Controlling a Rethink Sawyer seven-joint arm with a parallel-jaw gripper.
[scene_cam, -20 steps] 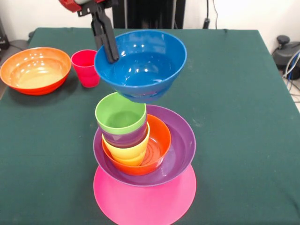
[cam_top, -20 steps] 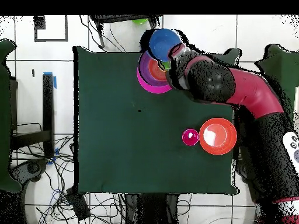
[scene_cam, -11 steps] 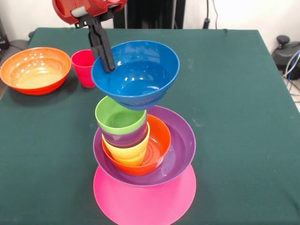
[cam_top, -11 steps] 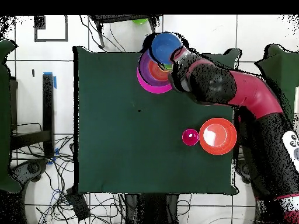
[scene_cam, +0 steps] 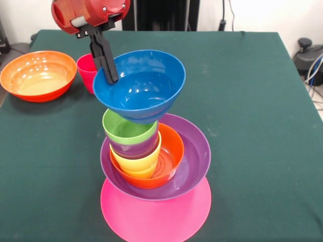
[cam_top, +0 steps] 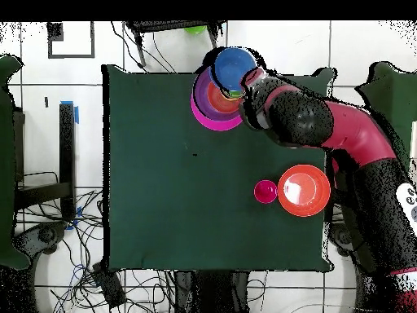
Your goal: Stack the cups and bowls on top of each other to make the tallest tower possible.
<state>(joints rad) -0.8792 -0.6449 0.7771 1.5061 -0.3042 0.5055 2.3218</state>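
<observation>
Gripping: black two-finger gripper pinches the glossy blue plastic bowl's rim
Bowl: tilted — above the light green ribbed cup topping the tower

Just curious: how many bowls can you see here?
4: blue bowl in the gripper; small orange and purple in the tower; large orange apart. Others may be hidden.

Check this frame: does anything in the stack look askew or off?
Yes. The nested cups, topped by the green cup, sit off-centre, against one side of the small orange bowl. The blue bowl, gripped by its rim, hangs tilted above them.
</observation>
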